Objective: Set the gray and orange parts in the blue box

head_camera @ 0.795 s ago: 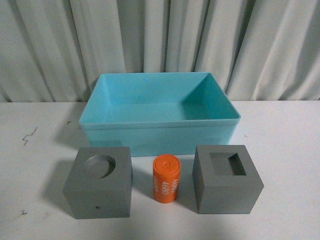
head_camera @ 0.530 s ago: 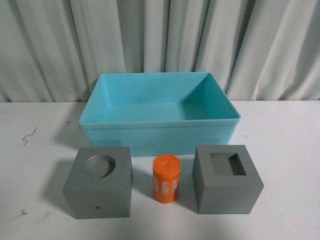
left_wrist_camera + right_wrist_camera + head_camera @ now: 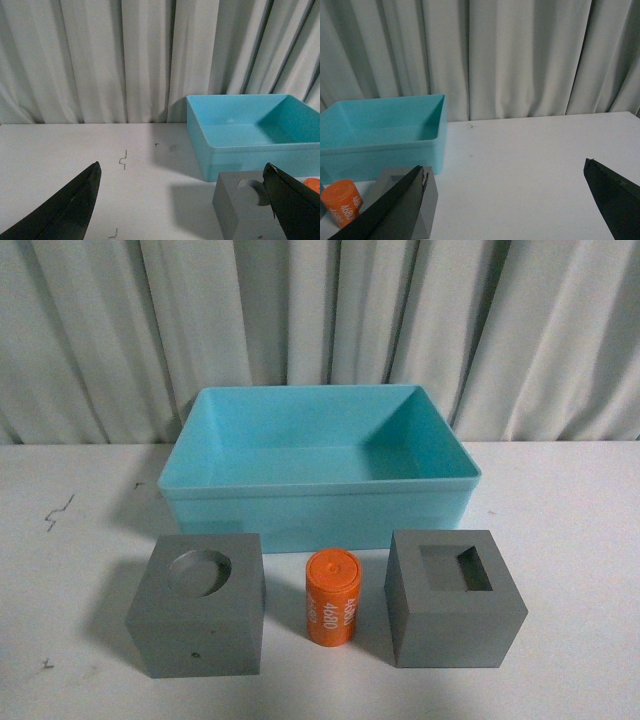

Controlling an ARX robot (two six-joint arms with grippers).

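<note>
Box (image 3: 320, 512) empty. Round-recess cube (image 3: 198, 608), cylinder (image 3: 332, 598) and square-recess cube (image 3: 455, 615) stand in a row on the desk (image 3: 580, 540) just in front of it, none touching. Left hand (image 3: 181, 169) and right hand (image 3: 504, 166) are spread wide, holding nothing. Best start: take a cube squarely by its flat sides and lift it clear of the box's near wall.

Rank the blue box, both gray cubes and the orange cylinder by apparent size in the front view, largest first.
1. blue box, largest, though it sits farthest back.
2. gray cube with round recess and gray cube with square recess: about alike, so not ranked.
3. orange cylinder, smallest.
</note>
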